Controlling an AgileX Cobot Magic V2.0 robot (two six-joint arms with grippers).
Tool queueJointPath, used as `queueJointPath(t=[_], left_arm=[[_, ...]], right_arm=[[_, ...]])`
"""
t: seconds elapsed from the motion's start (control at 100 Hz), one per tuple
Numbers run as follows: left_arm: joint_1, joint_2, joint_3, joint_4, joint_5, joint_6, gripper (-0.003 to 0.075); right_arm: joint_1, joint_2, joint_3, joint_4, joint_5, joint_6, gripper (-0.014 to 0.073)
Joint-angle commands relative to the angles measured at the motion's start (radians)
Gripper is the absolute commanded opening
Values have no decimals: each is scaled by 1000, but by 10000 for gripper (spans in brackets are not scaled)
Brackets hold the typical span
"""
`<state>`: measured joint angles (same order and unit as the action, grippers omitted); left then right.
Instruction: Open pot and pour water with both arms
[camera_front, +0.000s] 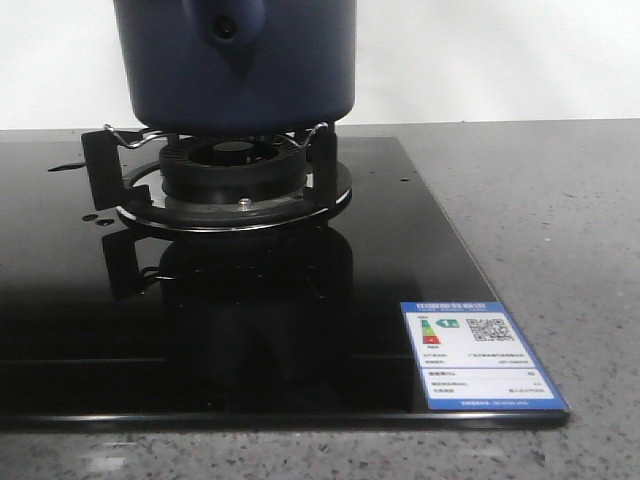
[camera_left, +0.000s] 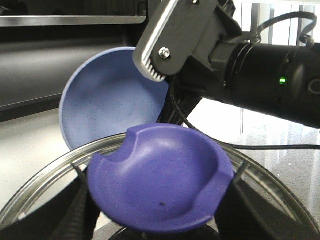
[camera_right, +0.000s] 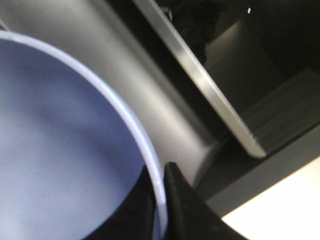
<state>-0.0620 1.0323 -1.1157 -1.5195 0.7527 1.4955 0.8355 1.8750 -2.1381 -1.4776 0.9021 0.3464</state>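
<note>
Your pot (camera_front: 235, 70) sits on the wire stand of the burner (camera_front: 232, 172), at the back of the black glass cooktop (camera_front: 90, 330). It is dark navy and smooth-walled. Its handle stub (camera_front: 228, 25), with the round hole, faces the front camera. The top of the pot runs out of that view, so you cannot see its opening there. A blue-and-white sticker (camera_front: 480, 352) lies on the cooktop's near right corner, and grey speckled counter (camera_front: 560, 220) surrounds the glass.

Neither arm shows in the front view; you have to go by the wrist cameras.

Your left gripper (camera_left: 160, 200) has the glass lid (camera_left: 45, 185) right up against its camera. The lid's purple knob (camera_left: 160, 185), shaped like a shallow dish, fills the foreground. Dark fingers stand on either side of the knob, seen partly through the glass. The jaws look closed in on the knob, though the contact itself is hidden.

Your right gripper (camera_right: 161, 175) is nearly closed, pinching the thin white rim of a lighter blue bowl (camera_left: 110, 100). One finger is inside the bowl and one outside. In the left wrist view that bowl hangs tilted, with its hollow turned toward the camera, just beyond the lid. A grey ribbed finger (camera_left: 157, 55) grips its upper edge, and the black right arm (camera_left: 270, 80) reaches in from the side with a green light glowing on it.
</note>
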Motion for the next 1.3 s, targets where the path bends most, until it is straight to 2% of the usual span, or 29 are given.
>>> queueJointPath(t=[0.0, 0.27, 0.55, 0.75, 0.93, 1.111, 1.291], left_arm=[[-8, -18, -30, -80, -17, -6, 179], [-10, -16, -30, -80, -19, -6, 179], [-10, -16, -30, -79, -19, -6, 179], [-39, -16, -30, -54, -40, -6, 179], [-62, -16, -30, -27, -42, -6, 179], [-86, -14, -30, -27, -43, -6, 179], [-120, 17, -30, -27, -44, -6, 179]], right_arm=[[11, -57, -25, -109, -45, 8, -41], [15, -57, -25, -118, -13, 8, -41], [15, -57, -25, -47, 31, 10, -42], [-17, -68, -27, 206, 206, 60, -42], [-109, -126, -27, 517, 221, 65, -42], [-274, -208, -27, 796, 281, 64, -43], [-471, -260, -25, 1074, 384, -72, -43]])
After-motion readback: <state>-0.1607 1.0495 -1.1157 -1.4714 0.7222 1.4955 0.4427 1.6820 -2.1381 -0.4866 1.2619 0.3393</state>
